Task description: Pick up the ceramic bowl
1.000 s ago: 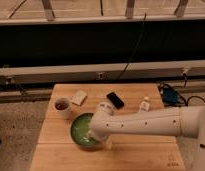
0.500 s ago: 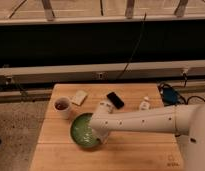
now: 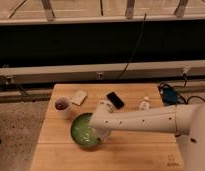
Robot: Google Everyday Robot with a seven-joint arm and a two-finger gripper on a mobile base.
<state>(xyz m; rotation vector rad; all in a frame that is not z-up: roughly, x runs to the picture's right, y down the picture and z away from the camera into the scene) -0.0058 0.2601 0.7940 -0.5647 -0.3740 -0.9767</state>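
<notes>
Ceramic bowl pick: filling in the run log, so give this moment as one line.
phase: reaching | gripper: at ceramic bowl right rim | bowl: on table | mug: upper left of bowl, apart

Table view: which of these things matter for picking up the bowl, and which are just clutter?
In play:
- ceramic bowl, green, a little left of the table's middle
- gripper, down at the bowl's right rim

Just lying about:
- white mug of dark liquid, behind the bowl
- pale packet
- black phone
- small white bottle
- wooden table underneath
</notes>
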